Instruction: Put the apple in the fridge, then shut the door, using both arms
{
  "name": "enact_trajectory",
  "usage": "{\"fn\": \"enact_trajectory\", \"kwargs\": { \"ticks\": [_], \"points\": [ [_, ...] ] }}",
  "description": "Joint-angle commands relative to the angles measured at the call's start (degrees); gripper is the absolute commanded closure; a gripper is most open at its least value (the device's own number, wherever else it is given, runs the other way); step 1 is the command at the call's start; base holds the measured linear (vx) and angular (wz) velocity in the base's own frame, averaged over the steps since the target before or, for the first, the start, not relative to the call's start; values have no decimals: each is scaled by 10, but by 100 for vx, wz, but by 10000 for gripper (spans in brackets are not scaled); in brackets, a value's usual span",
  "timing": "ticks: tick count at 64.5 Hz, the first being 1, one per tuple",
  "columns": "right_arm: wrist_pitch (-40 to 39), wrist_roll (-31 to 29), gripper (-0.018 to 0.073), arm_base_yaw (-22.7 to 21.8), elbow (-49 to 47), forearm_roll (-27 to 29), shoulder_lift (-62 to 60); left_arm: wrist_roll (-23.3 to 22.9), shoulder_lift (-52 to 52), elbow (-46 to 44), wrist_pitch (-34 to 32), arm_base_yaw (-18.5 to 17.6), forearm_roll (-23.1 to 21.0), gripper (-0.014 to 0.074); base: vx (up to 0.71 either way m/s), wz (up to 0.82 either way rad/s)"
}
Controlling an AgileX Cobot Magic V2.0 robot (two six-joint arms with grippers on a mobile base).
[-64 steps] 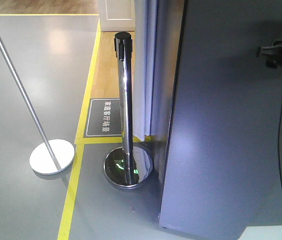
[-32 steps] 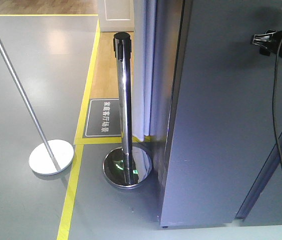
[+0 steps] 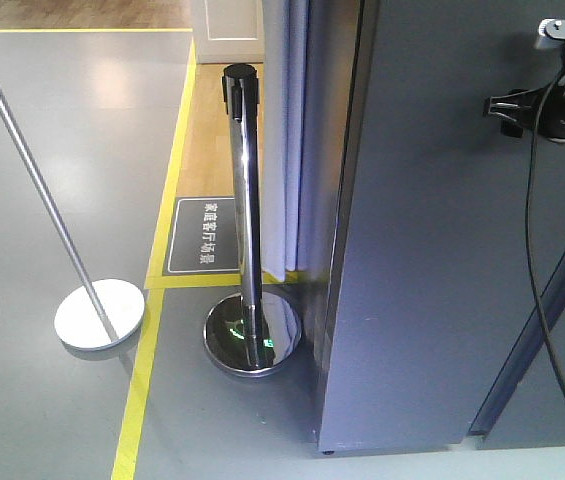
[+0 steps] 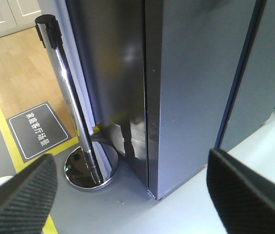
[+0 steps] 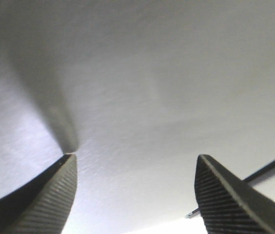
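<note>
Stanchion post (image 3: 245,210) just left of the fridge (image 3: 432,250); floor sign (image 3: 202,236) behind the post.

Grey floor (image 3: 52,420) carries the fridge (image 3: 442,300), a chrome stanchion (image 3: 247,250) and yellow tape lines (image 3: 137,400)

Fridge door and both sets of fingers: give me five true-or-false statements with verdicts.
1. The right gripper has its fingers spread against the door. True.
2. The left gripper grips an apple. False: it is open and empty.
3. A chrome stanchion stands beside the fridge. True.
4. The apple lies on the floor. False: no apple shows.
5. The floor tape is red. False: yellow.
</note>
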Motion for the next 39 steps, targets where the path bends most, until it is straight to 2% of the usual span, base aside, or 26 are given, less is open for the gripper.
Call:
{"fn": "enact_trajectory", "kwargs": {
  "ticks": [1,12,28,39],
  "points": [
    [-124,-31,51,18,-23,38,-52,-4,-1,-14,-34,-2,-12,6,0,0],
    [-88,-72,51,53,-23,38,-106,-4,-1,-14,-34,-2,-12,6,0,0],
    [-23,-85,51,101,-20,38,-172,-4,-1,-14,-34,-2,-12,6,0,0],
    [-39,-81,51,102,74,38,-249,-4,-1,-14,-34,-2,-12,6,0,0]
  ]
}}
